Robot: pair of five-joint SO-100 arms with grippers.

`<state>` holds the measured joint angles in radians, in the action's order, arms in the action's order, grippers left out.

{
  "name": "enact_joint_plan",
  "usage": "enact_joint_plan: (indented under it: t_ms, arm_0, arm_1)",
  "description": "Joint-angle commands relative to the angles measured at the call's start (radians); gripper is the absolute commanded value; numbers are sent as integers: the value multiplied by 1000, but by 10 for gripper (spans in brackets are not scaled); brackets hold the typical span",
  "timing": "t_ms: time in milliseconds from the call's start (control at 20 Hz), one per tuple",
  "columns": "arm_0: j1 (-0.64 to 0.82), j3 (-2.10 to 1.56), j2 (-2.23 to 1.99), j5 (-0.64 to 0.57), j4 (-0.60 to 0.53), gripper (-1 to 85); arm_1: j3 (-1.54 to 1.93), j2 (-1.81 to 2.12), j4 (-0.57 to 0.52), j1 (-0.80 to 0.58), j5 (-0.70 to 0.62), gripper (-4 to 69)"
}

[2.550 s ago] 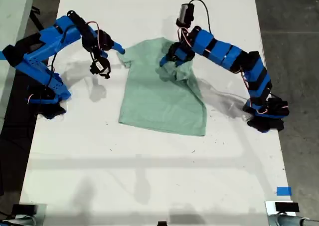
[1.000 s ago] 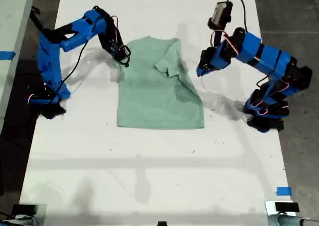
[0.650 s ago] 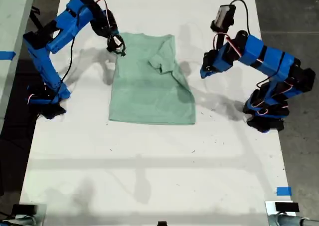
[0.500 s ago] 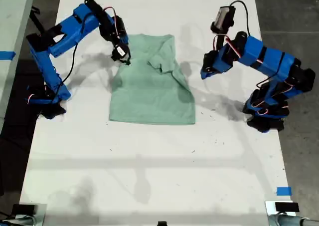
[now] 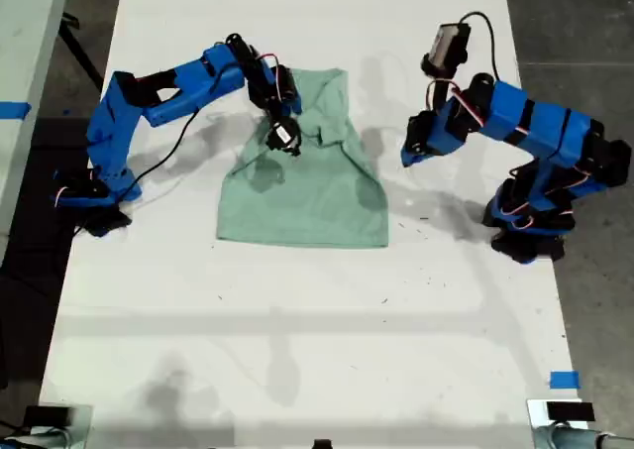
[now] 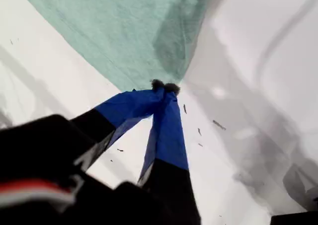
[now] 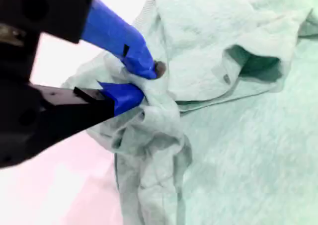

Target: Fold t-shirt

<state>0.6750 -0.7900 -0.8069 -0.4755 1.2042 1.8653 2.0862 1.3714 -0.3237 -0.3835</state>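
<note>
Second gripper: fingers pinched on a bunched fold of the t-shirt, cloth gathered and hanging below the grip; in the exterior view, over the shirt's upper part.
First gripper: fingers pressed together, tips meeting, nothing between them; tips just off a corner of the cloth, above bare desk; in the exterior view, clear of the shirt toward the exterior view's right.
T-shirt: one, pale mint green, plain, lying on the white desk between the two arms; lower hem flat, upper part rumpled, one sleeve folded inward.
Containers: none to report.
Surroundings: blue tape piece near the desk's lower corner on the exterior view's right; dark floor beyond the desk edge.
Count: two blue arms, one t-shirt.
</note>
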Motion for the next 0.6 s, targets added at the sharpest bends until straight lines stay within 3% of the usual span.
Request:
enact_joint_plan:
  t_ms: [0, 150, 400, 500, 550]
  arm_0:
    - [-11, 69, -58, -57, -32, 297]
    - [-58, 66, -209, -114, 77, 314]
    - [-202, -74, -538, -160, 370, 312]
    - [-291, -279, -680, -141, 382, 310]
    - [-328, -443, -787, -121, 325, 310]
  arm_1:
    - [44, 84, -61, 31, 38, 0]
    - [117, 130, -89, 52, 74, 28]
    - [201, 195, -94, 98, 94, 100]
    - [230, 198, -115, 118, 86, 160]
    - [244, 192, -137, 129, 75, 191]
